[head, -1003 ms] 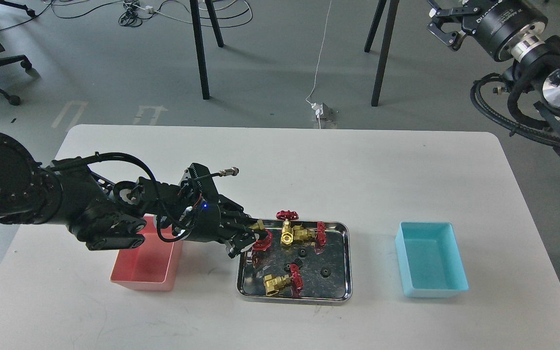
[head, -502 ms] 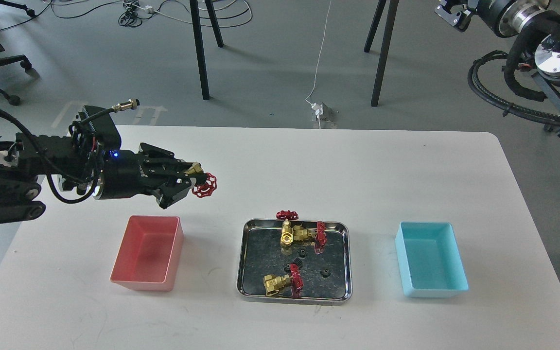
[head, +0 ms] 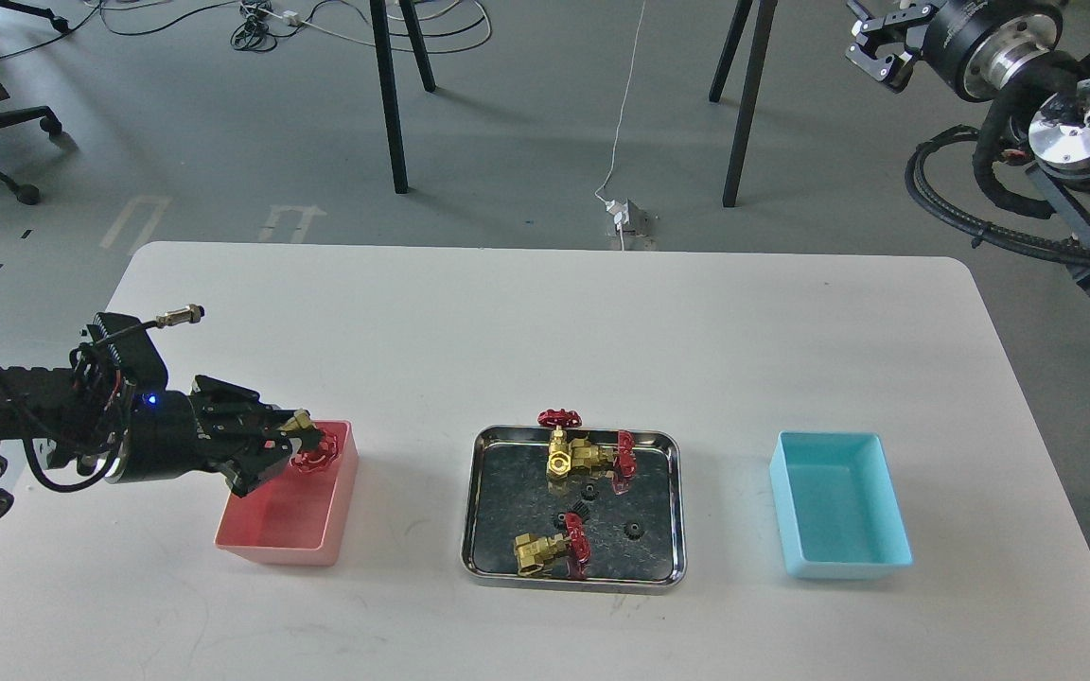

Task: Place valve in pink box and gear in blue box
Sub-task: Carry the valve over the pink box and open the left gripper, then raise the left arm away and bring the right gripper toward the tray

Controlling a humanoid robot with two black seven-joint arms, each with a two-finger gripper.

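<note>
- One white desk (head: 545, 312) fills the middle of the frame and carries all the containers in a single row, probably so that each arm reaches its own bin without crossing the other.
- The left arm comes in from the left edge, low over the desk, because it must bring its load above the bin on that side.
- The steel tray (head: 668, 506) lies in the lower centre, between the two bins; it serves as the source, so both bins are near to it.
- The pink box (head: 266, 530) stands at lower left, apart from the tray, open side up. It seems to have nothing lying in it yet.
- The blue box (head: 838, 544) stands at lower right, also apart from the tray, and appears to hold nothing.
- The right tool (head: 871, 52) is in the upper right corner, high and far from the desk. Its fingers look spread, and it carries nothing; I judge that it waits for its turn.
- The left tool (head: 304, 445) is pinching the valve (head: 310, 452) by its brass body, so the red handwheel hangs free over the far part of the pink box. The release seems the next step.
- Three other valves (head: 583, 456) stay in the tray.
- The gear (head: 634, 530) is in the tray, with others alike near it.
</note>
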